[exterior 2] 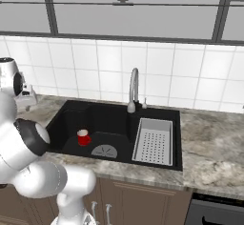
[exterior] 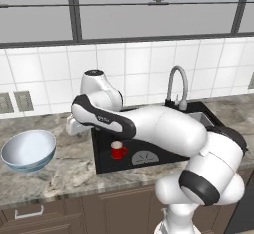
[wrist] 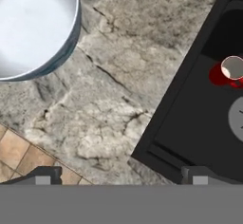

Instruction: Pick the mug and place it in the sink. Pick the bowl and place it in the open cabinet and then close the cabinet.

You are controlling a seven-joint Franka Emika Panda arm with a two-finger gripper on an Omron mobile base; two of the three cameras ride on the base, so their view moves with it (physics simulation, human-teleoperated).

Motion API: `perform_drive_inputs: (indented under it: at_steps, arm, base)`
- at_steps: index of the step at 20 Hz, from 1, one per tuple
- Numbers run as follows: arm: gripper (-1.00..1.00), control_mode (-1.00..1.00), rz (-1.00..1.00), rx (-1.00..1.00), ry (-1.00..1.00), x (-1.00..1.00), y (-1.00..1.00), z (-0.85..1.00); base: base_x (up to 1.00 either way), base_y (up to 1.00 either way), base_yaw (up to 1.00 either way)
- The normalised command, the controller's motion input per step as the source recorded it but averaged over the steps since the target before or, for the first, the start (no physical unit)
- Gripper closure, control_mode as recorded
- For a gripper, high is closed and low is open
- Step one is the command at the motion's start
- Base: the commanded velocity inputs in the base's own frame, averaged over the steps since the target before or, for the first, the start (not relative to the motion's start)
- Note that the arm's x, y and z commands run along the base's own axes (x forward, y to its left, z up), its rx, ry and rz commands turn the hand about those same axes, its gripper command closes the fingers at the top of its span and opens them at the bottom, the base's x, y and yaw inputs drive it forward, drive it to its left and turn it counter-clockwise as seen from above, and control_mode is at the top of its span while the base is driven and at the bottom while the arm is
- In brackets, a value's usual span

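Stone bench point(exterior: 74, 171) has the mug point(exterior: 118, 149) already in the sink point(exterior 2: 66, 112), hand point(wrist: 121, 175) wide open and empty, but grabbing the bowl point(exterior: 28, 150) by its thin rim could tip it.

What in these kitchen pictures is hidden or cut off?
- Bowl: hand view, top and left edges cut it off.
- Sink: left base view, the arm hides its middle and right part.
- Mug handle: left base view, too small to make out clearly.
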Motion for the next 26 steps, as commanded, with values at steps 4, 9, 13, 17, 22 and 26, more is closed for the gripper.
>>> perform_drive_inputs:
  at_steps: [4,9,13,17,22,26]
  arm:
    - [-1.0,-1.0,0.0,-0.01,-0.1,-0.07,0.39,0.0]
    - [-1.0,-1.0,-0.01,0.02,-0.1,-0.04,0.32,-0.03]
    - [-1.0,-1.0,-0.03,0.04,-0.12,0.0,0.44,-0.11]
    - [-1.0,-1.0,-0.06,0.1,-0.04,0.0,0.46,-0.01]
    - [-1.0,-1.0,-0.1,0.12,-0.01,0.0,0.26,0.0]
    - [-1.0,-1.0,-0.13,0.13,0.0,0.0,0.08,-0.1]
  base:
    - [0.0,0.0,0.0]
    - [0.0,0.0,0.0]
    - [0.0,0.0,0.0]
    - [0.0,0.0,0.0]
    - [0.0,0.0,0.0]
    - [0.0,0.0,0.0]
